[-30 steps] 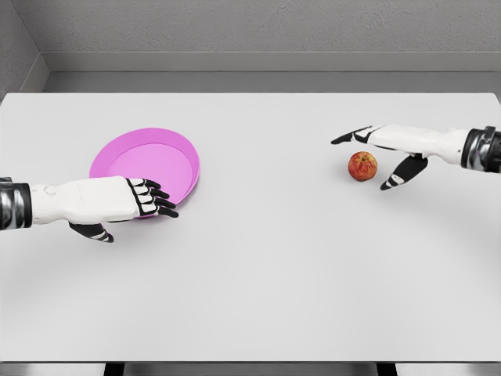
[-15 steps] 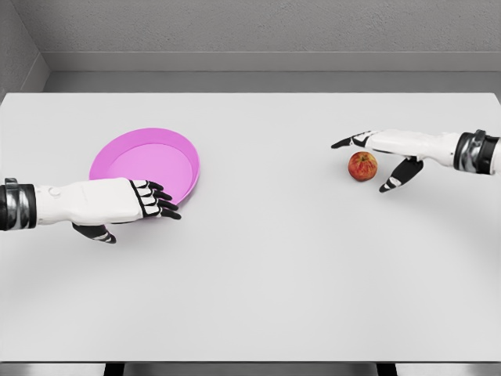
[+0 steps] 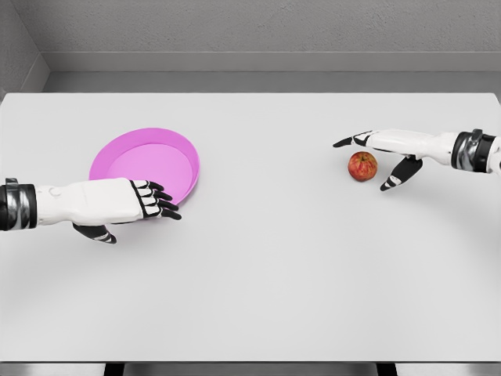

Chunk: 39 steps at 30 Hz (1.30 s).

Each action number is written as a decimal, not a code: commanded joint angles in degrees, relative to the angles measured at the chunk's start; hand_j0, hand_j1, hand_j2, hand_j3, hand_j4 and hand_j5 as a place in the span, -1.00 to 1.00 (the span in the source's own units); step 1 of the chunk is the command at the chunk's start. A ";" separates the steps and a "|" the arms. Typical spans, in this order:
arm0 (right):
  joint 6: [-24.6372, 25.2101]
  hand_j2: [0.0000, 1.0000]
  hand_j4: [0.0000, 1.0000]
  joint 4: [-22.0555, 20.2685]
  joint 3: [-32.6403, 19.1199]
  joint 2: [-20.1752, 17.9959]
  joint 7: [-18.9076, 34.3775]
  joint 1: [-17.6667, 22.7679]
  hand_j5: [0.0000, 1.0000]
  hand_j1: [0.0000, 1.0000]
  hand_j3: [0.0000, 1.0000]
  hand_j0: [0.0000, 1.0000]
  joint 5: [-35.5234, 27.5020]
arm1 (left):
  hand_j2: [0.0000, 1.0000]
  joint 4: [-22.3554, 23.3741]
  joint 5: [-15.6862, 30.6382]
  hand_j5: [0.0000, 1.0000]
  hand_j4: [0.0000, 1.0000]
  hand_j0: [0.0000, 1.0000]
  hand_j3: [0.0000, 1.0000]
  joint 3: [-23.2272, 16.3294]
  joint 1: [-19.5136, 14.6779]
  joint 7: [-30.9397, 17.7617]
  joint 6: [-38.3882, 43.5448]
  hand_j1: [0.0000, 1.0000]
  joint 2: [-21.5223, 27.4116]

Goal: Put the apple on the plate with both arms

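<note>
Fingers of the right hand [image 3: 383, 157] are spread wide at the right of the frame, long fingers reaching left above the red apple [image 3: 362, 166] and the thumb angled down on its right, holding nothing; whether any fingertip touches the fruit cannot be told. That apple sits on the white table [image 3: 266, 266], well apart from the pink plate [image 3: 145, 162] at the left. At the left edge the left hand [image 3: 117, 204] lies over the plate's near rim, its dark fingers extended and loosely relaxed, gripping nothing.
</note>
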 commanded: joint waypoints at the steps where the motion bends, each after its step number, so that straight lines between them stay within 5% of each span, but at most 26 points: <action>1: 0.11 1.00 1.00 0.48 -0.09 0.10 -0.02 0.00 1.00 1.00 1.00 1.00 -0.30 | 1.00 -0.02 0.33 1.00 1.00 1.00 1.00 0.02 0.00 -0.01 0.11 1.00 0.05; 24: 0.11 0.94 0.94 3.29 -0.08 1.42 -0.02 -0.62 0.94 0.94 0.94 0.94 1.37 | 1.00 1.03 0.33 1.00 1.00 1.00 1.00 -0.59 -0.62 -0.27 0.11 1.00 -0.65; 39: 0.11 0.57 0.57 3.29 -0.17 1.33 -0.02 -0.70 0.57 0.57 0.57 0.57 1.63 | 1.00 1.03 0.24 1.00 1.00 1.00 1.00 -0.59 -0.62 -0.27 0.11 1.00 -0.65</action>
